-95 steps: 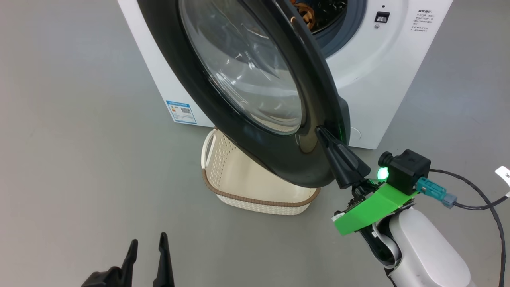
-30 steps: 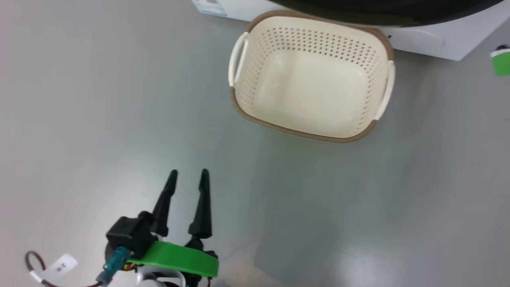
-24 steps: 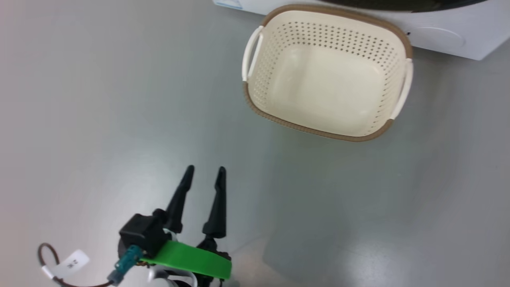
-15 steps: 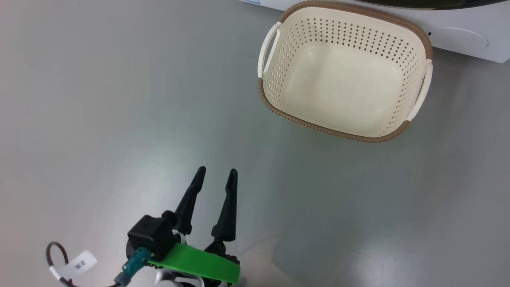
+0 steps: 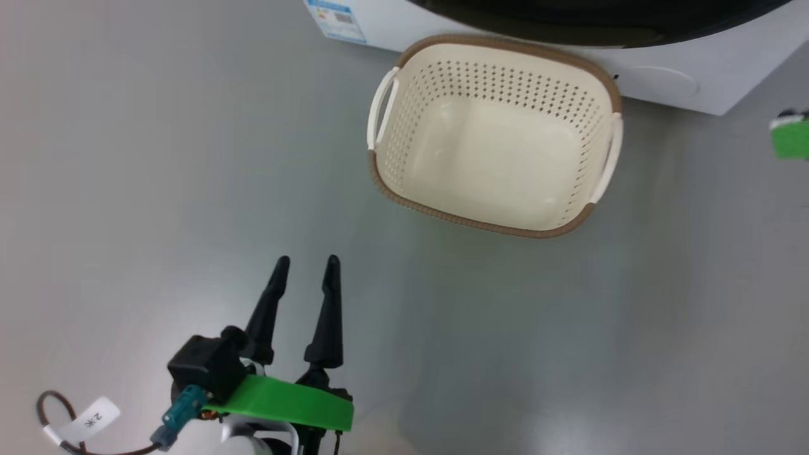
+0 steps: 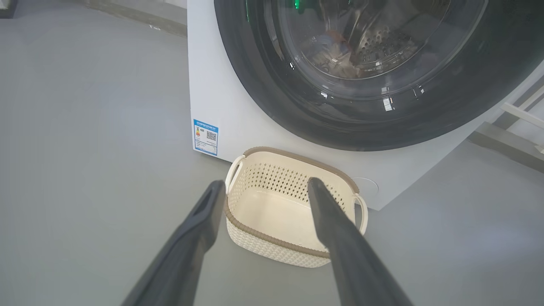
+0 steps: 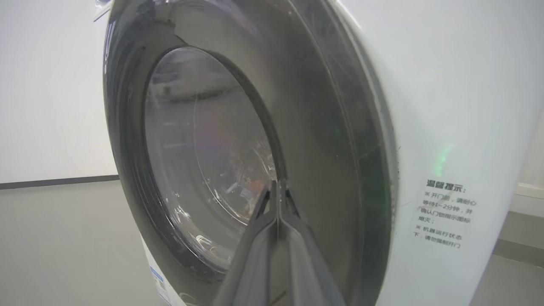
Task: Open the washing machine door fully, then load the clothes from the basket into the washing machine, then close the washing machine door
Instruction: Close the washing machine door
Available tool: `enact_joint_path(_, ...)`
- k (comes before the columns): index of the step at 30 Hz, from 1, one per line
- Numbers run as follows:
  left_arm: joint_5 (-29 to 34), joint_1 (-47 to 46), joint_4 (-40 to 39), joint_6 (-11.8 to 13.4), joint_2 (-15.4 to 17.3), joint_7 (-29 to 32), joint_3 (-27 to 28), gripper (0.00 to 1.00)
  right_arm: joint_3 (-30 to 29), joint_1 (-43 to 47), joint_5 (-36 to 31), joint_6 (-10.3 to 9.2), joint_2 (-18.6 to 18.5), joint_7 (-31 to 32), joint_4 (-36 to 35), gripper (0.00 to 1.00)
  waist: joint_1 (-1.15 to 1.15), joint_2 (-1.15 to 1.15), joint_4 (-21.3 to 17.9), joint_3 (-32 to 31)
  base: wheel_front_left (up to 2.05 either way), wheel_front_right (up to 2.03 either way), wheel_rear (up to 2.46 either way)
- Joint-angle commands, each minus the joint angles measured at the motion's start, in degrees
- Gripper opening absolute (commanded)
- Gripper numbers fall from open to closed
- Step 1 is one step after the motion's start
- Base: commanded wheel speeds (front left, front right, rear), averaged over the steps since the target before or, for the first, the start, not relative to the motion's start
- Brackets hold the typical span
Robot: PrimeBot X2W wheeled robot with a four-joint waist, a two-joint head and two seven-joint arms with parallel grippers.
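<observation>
Looking down from the head camera, we saw a grey floor (image 5: pixel 158 189) with the basket (image 5: pixel 499 82) at about one o'clock. It was a cream perforated tub with a brown woven-look rim and a handle at each end, its bare bottom in plain sight. It stood on the floor just in front of the washing machine (image 5: pixel 670 82), whose white lower front ran along the top edge from twelve to two o'clock. A small blue label (image 5: pixel 335 12) sat at eleven o'clock, and the black washing machine door (image 5: pixel 600 25) curved above the basket. Our left jaws were at seven o'clock, well apart from the basket and spread wide with nothing between them. Their two dark fingers (image 5: pixel 328 303) pointed toward twelve o'clock from a green bracket (image 5: pixel 291 404). From the left wrist, the door lay flat against the machine's front. Behind its glass, near one o'clock, a dim patch of blue and orange looked like the clothes (image 6: pixel 330 44) inside the steel drum (image 6: pixel 382 46). Our right jaws were pressed together on nothing. From the right wrist, their fingers (image 7: pixel 255 255) rose from six o'clock, with the tips at the inner edge of the door's black ring beside the glass. We could not tell whether the tips touched it.
</observation>
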Motion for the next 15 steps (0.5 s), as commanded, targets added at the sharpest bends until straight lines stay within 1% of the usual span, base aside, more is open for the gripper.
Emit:
enact_joint_path(1, 0.2, -0.3, -0.9, -0.3, 0.7, -0.4, 2.2, 1.0, 0.6, 2.3, 0.5, -0.33, 0.4, -0.2, -2.1, 0.49, 0.0, 0.0, -2.9, -2.8, 0.0, 0.0, 0.0)
enact_joint_path(2, 0.4, -0.1, -0.8, -0.5, 0.7, -0.4, 2.6, 1.0, 0.8, 3.9, 0.3, -0.33, 0.8, -0.2, -2.9, 0.79, 0.0, 0.0, -3.6, -3.6, 0.0, 0.0, 0.0)
enact_joint_path(3, 0.6, 0.1, -0.7, -0.7, 0.7, -0.4, 3.1, 1.0, 0.9, 5.4, 0.2, -0.33, 1.3, -0.2, -3.8, 0.99, 0.0, 0.0, -4.4, -4.4, 0.0, 0.0, 0.0)
enact_joint_path(9, 2.7, 2.1, 0.2, -2.3, 0.7, -0.4, 6.1, 1.0, 0.2, 15.5, -0.3, -0.33, 4.9, -0.2, -8.3, 1.0, 0.0, 0.0, -8.5, -9.3, 0.0, 0.0, 0.0)
enact_joint_path(11, 3.3, 2.8, -0.1, -3.2, 0.7, -0.4, 7.4, 1.0, -0.4, 18.9, -0.6, -0.33, 5.9, -0.2, -9.5, 1.0, 0.0, 0.0, -9.8, -10.8, 0.0, 0.0, 0.0)
enact_joint_path(15, 4.9, 4.7, -0.6, -4.1, 0.7, -0.4, 9.5, 1.0, -2.0, 26.3, -0.9, -0.33, 8.1, -0.2, -11.4, 1.0, 0.0, 0.0, -11.6, -13.8, 0.0, 0.0, 0.0)
